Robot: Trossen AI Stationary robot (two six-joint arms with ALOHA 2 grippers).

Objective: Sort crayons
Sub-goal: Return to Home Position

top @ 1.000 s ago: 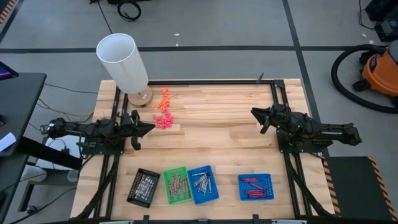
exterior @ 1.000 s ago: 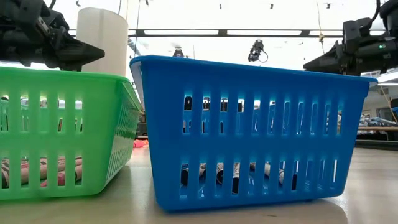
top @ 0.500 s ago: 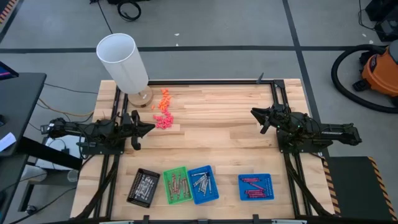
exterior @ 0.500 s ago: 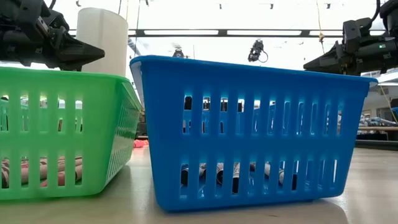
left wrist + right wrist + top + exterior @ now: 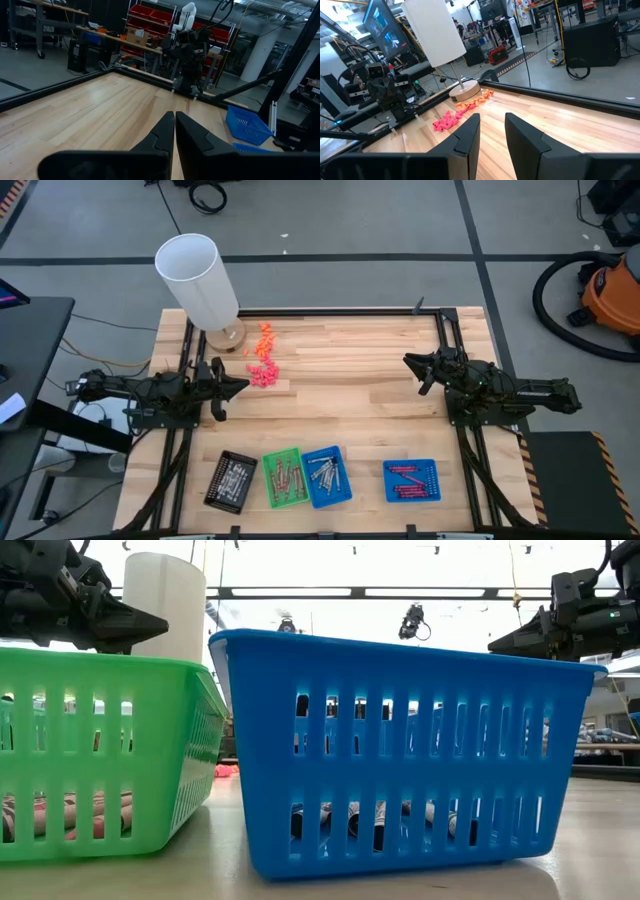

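The crayons lie sorted in four small trays near the table's front edge: silver-grey ones in the black tray [image 5: 230, 480] and the blue tray [image 5: 326, 476], red-brown ones in the green tray [image 5: 283, 478], magenta-pink ones in the right blue tray [image 5: 411, 480]. My left gripper [image 5: 243, 384] hovers shut and empty above the table's left side. My right gripper [image 5: 409, 362] hovers open and empty above the right side. Both stand far from the trays.
A white cylinder lamp [image 5: 198, 280] on a wooden base stands at the far left. Chunky orange bits [image 5: 264, 340] and pink bits [image 5: 263, 374] lie beside it. Bare wood lies between the two arms. A black frame [image 5: 440, 330] edges the table.
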